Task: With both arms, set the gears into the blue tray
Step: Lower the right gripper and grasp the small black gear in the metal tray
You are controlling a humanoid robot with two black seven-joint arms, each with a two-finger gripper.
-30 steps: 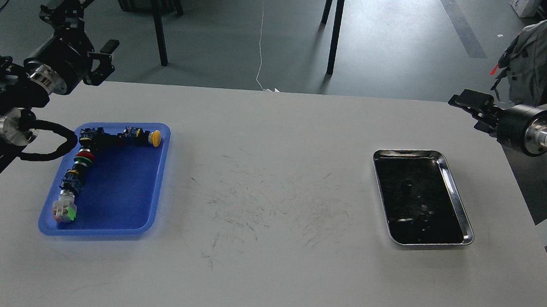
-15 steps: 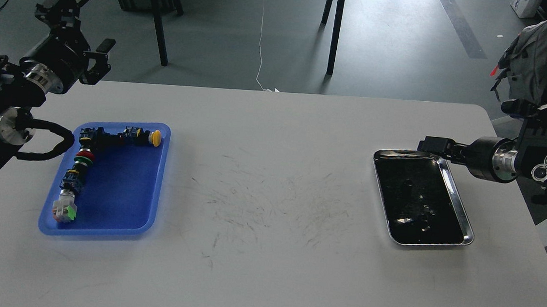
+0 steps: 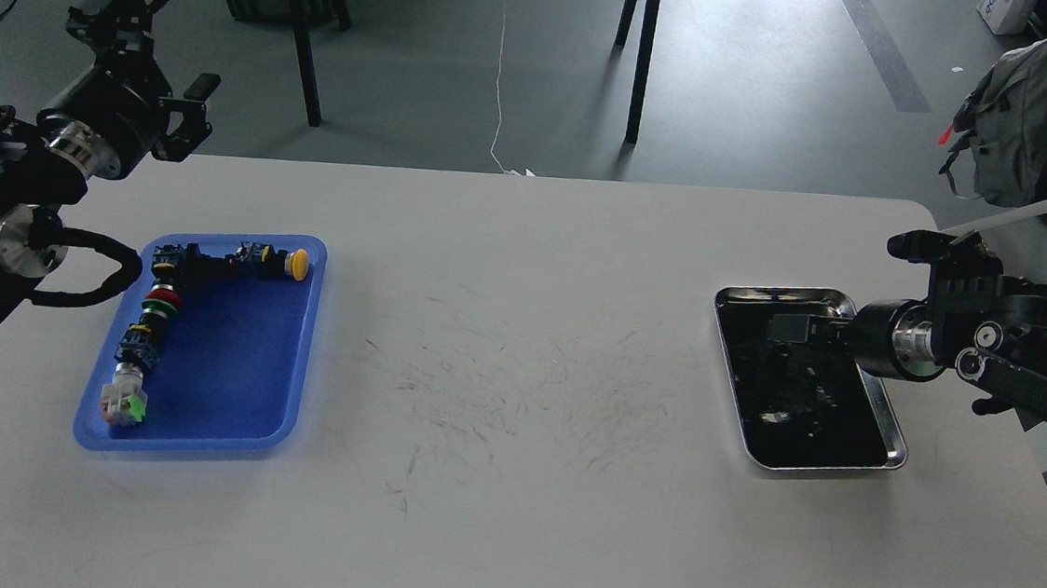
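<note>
No tiny black gears are seen in the flat blue plastic tray [image 3: 225, 401] at nine o'clock; the right pincer [image 3: 787, 328], state unclear, is poised over the shiny steel tray [image 3: 887, 425].

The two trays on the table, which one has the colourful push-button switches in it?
The blue tray on the left holds the push-button switches, lined along its left and far sides. The steel tray on the right shows only a dark inside.

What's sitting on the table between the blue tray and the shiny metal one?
Nothing. In the head view, the white table between the blue tray and the steel tray is bare, showing only dark scuff marks.
</note>
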